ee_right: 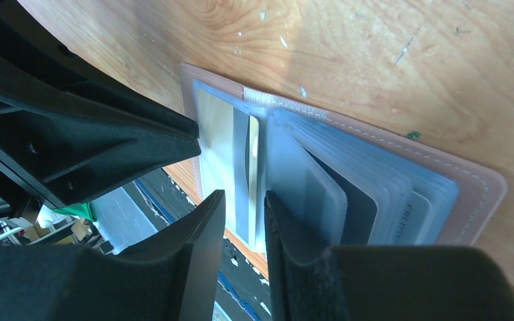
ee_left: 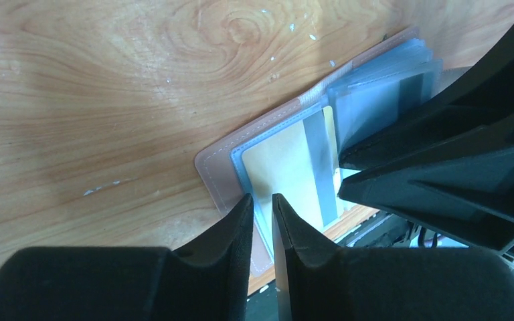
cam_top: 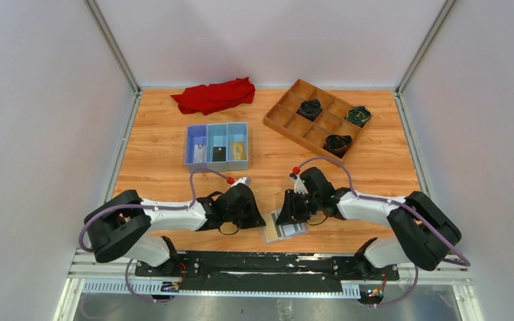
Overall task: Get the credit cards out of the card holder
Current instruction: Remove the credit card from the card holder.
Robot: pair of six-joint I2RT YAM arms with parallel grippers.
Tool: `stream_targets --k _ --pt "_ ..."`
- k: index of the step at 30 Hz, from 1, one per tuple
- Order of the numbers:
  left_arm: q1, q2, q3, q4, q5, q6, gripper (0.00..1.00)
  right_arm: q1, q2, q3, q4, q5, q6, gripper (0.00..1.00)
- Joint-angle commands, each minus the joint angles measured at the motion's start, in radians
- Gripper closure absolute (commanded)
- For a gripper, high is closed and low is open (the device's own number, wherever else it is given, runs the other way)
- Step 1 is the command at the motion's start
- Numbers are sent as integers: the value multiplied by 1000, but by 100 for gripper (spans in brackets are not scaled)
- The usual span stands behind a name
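Your left gripper (ee_left: 262, 202) is clenched nearly shut, tips on the left panel of the open card holder (ee_left: 215, 168) at the near edge of the bench (cam_top: 375, 167). Your right gripper (ee_right: 244, 198) sits narrowly parted among its clear sleeves (ee_right: 308, 180); whether it grasps one cannot be told.

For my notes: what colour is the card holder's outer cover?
The card holder cover is tan-pink, clearest in left wrist view.

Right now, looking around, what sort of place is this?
Probably a robot test cell: plain white walls box in a small wooden tabletop, two black-and-white robot arms are bolted at its edge, and sorting props wait, like a blue three-compartment plastic tray.
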Motion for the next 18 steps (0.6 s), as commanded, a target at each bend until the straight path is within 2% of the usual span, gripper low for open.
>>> stream_targets --k 1,5,11,13,15,18 --pt "-9 34 -20 9 -14 4 78 15 29 -50 -14 70 21 68" --pt "-9 65 -9 9 -4 12 78 15 65 -63 27 57 41 70" --pt "-8 105 0 8 -5 14 80 10 37 -113 130 33 107 80" --pt "-8 115 2 9 -10 18 81 3 15 -132 159 22 120 79" --pt "-7 128 2 9 -13 18 82 -1 -16 -154 189 12 137 74" --pt "-7 141 -1 8 -13 16 83 -12 -59 -196 243 -4 165 74"
